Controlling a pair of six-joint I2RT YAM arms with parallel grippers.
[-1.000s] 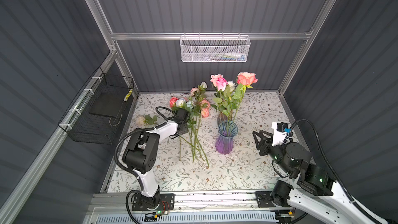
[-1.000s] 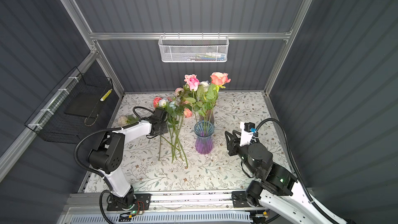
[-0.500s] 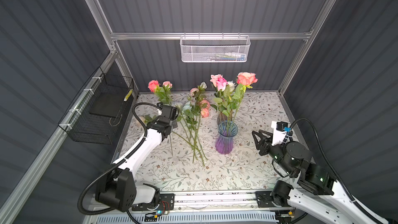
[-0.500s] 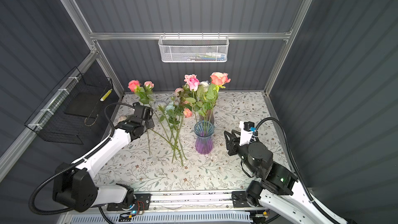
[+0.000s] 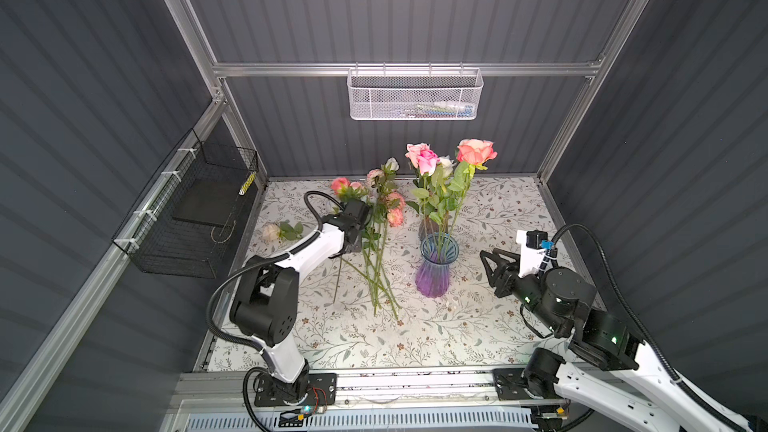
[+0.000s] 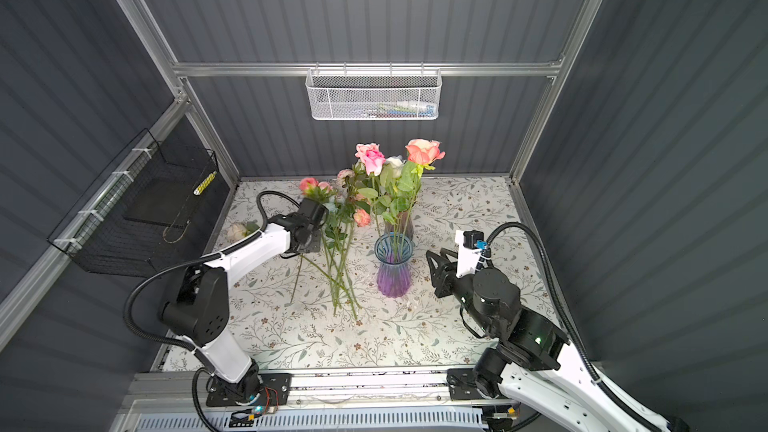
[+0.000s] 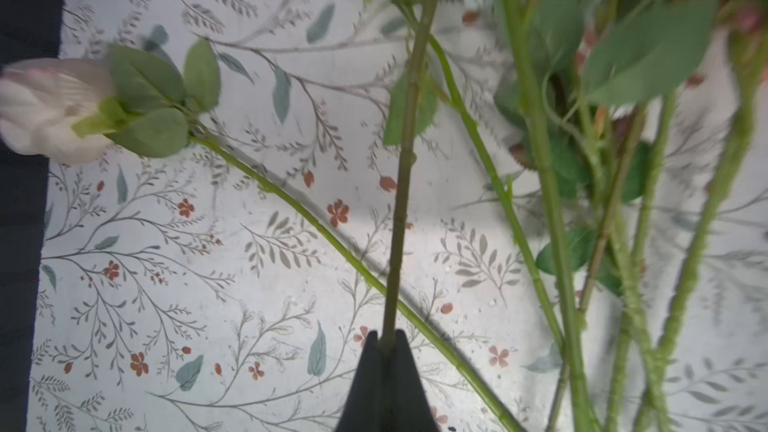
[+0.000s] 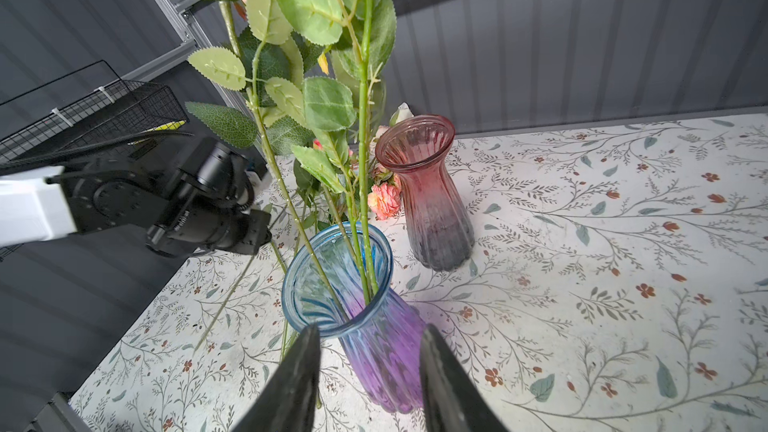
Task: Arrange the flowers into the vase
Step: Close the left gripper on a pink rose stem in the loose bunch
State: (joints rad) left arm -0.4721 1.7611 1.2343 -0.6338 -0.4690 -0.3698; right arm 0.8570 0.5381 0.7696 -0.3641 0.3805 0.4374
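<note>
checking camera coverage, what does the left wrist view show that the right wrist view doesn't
Left wrist only: a white rose lying on the mat.
Right wrist only: the right gripper, jaws open, facing a blue vase holding roses, and an empty red vase.
Both: the left gripper with a stem, the mat and loose flowers lying on it.

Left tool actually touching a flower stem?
Touching. Left wrist view: the left tool is shut on one flower stem, which runs straight into the pinch between its tips.
</note>
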